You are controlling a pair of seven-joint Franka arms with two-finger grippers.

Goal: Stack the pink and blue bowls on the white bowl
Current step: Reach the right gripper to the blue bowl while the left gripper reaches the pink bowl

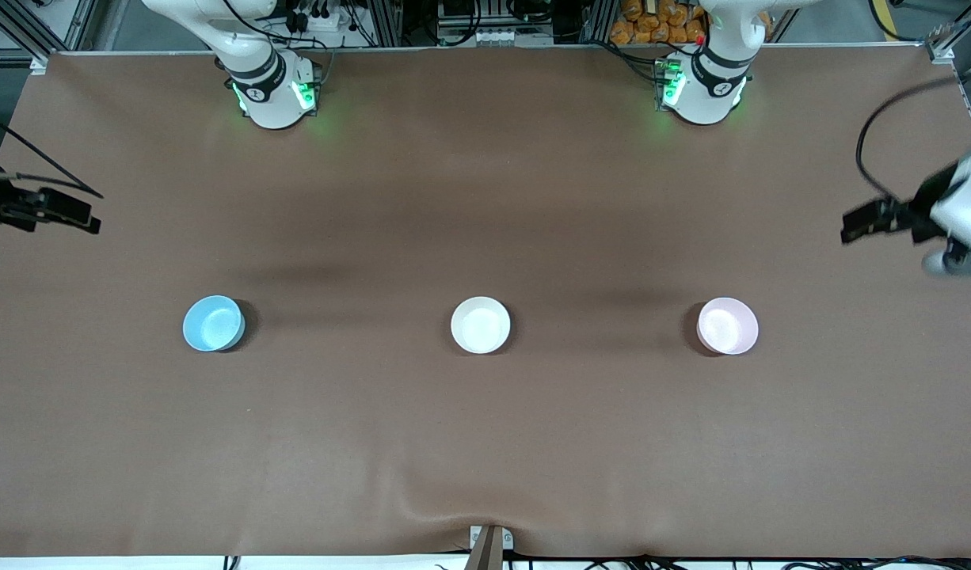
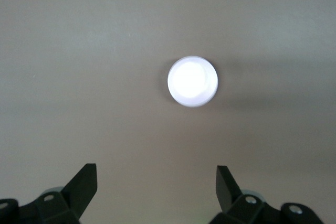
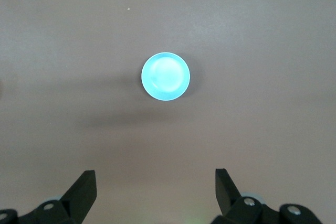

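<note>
Brown matte table cover [image 1: 485, 443] spans the whole work area, w/ three small round smooth bowls in one row across its middle, well apart, all upright and empty.

Taking the front view as a clock face centred on the plain white bowl [image 1: 481, 324]: light sky-blue bowl [image 1: 213, 323] lies at 9 o'clock, toward the right arm's end; pale pink bowl [image 1: 727, 325] at 3 o'clock, toward the left arm's end. Nothing stacked yet.

Left gripper [image 1: 854, 226] hangs in the air over the table edge at the left arm's end, approx 2 o'clock from the pink bowl. Fingers [image 2: 84, 184] apart, nothing between them. Its wrist view shows the pink bowl [image 2: 192, 81] on bare cover, washed out to near-white.

Right gripper [image 1: 89, 222] hangs over the table edge at the right arm's end, approx 10 o'clock from the blue bowl. Fingers [image 3: 83, 186] spread wide, holding nothing. Its wrist view has the blue bowl [image 3: 166, 76] sitting alone on the cover.
</note>
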